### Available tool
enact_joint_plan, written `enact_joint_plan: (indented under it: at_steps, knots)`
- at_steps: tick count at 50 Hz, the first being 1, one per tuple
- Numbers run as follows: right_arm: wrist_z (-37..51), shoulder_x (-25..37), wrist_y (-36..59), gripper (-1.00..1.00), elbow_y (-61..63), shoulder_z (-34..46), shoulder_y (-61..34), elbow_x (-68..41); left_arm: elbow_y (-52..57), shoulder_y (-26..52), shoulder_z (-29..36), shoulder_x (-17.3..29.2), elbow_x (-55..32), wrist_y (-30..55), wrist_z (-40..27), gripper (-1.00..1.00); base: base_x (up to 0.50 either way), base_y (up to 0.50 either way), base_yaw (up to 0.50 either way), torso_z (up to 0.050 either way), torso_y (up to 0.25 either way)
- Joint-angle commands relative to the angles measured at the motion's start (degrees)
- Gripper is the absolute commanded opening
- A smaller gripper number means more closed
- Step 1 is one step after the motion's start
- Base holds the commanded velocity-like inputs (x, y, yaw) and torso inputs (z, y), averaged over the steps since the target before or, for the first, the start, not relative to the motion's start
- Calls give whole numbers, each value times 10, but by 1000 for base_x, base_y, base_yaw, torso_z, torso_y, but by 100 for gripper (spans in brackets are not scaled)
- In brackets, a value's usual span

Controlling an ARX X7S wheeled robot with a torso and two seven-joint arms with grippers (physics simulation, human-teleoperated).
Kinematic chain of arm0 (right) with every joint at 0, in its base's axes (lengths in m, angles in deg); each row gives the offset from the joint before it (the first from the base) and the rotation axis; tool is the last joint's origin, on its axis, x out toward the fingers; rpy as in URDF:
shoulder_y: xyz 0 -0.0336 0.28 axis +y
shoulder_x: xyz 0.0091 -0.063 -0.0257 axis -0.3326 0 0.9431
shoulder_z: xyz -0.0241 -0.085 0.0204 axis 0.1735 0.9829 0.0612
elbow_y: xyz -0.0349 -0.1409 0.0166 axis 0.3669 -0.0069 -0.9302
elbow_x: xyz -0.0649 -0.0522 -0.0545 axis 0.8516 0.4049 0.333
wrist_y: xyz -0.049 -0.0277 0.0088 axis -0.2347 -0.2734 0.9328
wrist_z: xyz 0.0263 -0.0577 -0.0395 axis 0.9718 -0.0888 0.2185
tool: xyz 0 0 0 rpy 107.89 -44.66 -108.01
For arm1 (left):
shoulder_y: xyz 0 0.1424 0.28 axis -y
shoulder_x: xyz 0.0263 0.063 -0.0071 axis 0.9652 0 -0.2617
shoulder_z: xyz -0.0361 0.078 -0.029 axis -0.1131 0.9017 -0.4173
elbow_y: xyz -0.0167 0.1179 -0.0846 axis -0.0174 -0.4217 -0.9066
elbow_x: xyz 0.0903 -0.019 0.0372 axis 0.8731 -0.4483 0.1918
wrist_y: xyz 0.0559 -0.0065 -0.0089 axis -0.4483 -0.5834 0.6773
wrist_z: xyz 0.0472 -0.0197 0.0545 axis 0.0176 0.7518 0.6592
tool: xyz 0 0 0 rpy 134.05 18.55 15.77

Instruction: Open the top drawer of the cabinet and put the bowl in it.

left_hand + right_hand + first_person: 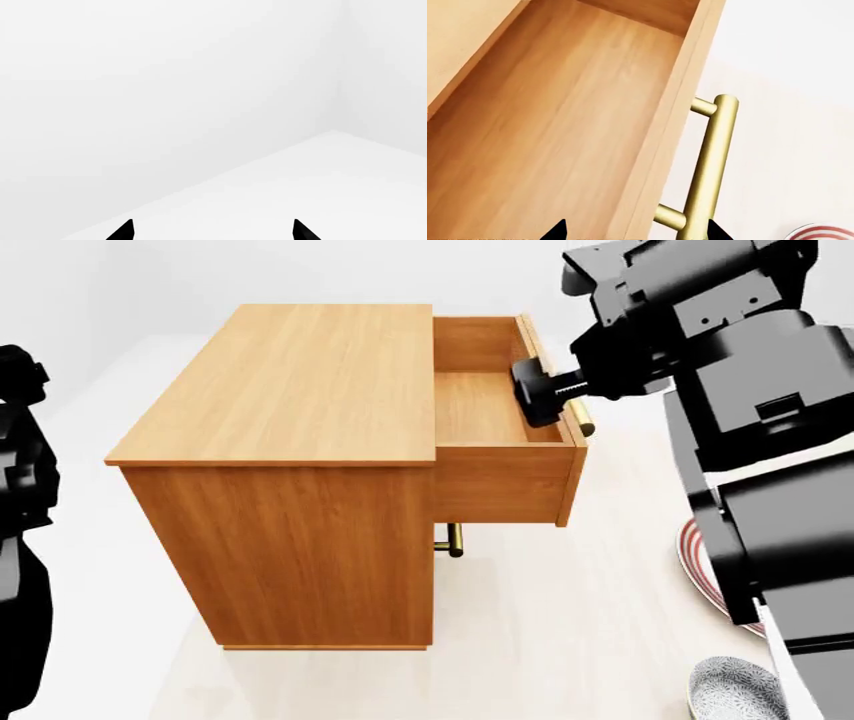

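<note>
At the cabinet's (300, 470) right-hand side in the head view, the top drawer (501, 405) stands pulled well out, its floor bare and its brass handle (710, 165) facing away from the carcass. The right tool (541, 392) hangs just over the drawer front; in the right wrist view its two tips sit apart, straddling the front panel and the handle, clamped on nothing visible. The left tool (212, 231) is held off to the side facing blank wall, tips apart, idle. The bowl (734, 690) rests on the pale floor at the lower right, near the robot's own body and partly cut by the frame edge, well apart from the drawer; a red-ringed plate (701, 560) lies just beyond it, mostly hidden by the right arm. Judgement: opening looks only part done, so the step in hand is pulling the drawer farther out before going for the bowl. Once it is out, lift the right tool straight up off the drawer front before swinging, so the drawer is not nudged back in. Approach the bowl from above, pinch one wall of the rim rather than span it, avoid the plate, and carry it high over the drawer front before lowering.
</note>
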Motion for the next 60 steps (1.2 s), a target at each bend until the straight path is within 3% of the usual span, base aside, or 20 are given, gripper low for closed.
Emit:
enact_joint_plan:
  at_steps: [1,36,60]
  knots:
    - [9,2,-8,100,0,16,19,-1,0,-1,-1,0,0,-1,1,100,0,0,0,0,0]
    - [58,42,-22,100,0,121,26,4,0,-2,-3,-2,0,-5,2,100,0,0,0,0,0]
    - [76,101,-18,100,0,170,15,4,0,-1,0,-4,0,-6,5,100,0,0,0,0,0]
